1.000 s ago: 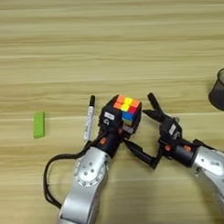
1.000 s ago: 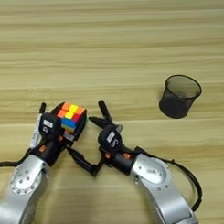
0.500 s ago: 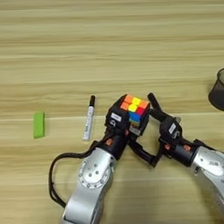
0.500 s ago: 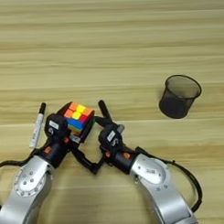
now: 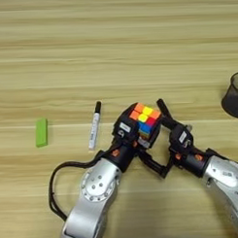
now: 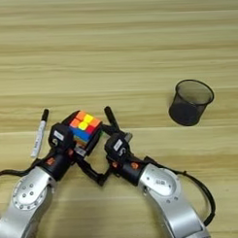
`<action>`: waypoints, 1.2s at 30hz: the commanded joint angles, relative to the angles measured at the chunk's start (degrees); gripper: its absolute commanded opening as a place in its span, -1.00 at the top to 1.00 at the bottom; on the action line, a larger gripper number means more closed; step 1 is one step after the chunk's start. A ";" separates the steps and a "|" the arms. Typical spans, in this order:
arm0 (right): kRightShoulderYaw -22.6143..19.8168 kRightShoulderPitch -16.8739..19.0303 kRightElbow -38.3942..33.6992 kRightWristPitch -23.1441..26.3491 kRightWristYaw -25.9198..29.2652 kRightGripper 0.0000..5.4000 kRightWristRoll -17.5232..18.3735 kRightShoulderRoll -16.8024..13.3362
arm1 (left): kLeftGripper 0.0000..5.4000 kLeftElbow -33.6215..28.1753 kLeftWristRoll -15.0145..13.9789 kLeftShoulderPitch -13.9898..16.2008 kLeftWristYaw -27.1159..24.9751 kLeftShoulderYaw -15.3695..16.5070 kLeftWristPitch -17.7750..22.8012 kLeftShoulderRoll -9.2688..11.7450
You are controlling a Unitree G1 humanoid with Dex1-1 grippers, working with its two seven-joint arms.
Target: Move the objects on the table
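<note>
Objects on the surface (image 5: pixel 113 38): four task items plus one extra, cube as landmark. Surface is light wood planks, fills both views. Left arm comes up from the bottom edge, its left gripper (image 5: pixel 136 135) pinching the puzzle cube (image 5: pixel 144 120) with its fingers, cube tilted and apparently lifted a bit off the wood, though I can't confirm the gap. Right arm comes in from the lower right; right gripper (image 6: pixel 105 145) sits just right of the cube, fingers spread wide, one reaching up beside the cube's right face and one reaching down-left under it, touching or nearly so. Looks like a handover or a two-handed reposition, judged from the pose only. Dark mesh cup (image 6: pixel 191 102) stands upright well to the right of the cube, untouched. White marker (image 5: pixel 94 125) with black cap lies just left of the cube, cap end pointing away from the robot. Green block (image 5: pixel 41 132) lies further left of the cube, flat. Slim black marker: can't spot it. Progress: cube is the only item in hand, not yet set down; cup, marker and block look untouched, so most of the moving seems left.
</note>
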 commanded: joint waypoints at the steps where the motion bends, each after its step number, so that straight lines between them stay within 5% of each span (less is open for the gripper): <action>1: -0.62 -1.27 -0.70 -1.24 -0.40 -1.00 0.80 0.81 | -0.21 0.11 0.48 0.81 -1.26 -0.54 1.35 1.17; 21: -1.05 -1.53 -0.59 -1.48 -0.47 -1.00 1.02 1.50 | -0.21 0.34 0.35 1.31 -2.26 -2.40 1.79 0.98; 32: -1.26 -1.32 -1.29 -1.83 -0.23 -0.52 1.76 1.83 | -0.21 0.66 0.52 1.24 -2.18 -2.58 1.85 1.10; 36: -1.31 -1.35 -1.35 -1.90 -0.18 -0.51 1.85 1.99 | -0.21 1.07 0.69 1.16 -2.17 -2.63 1.76 1.12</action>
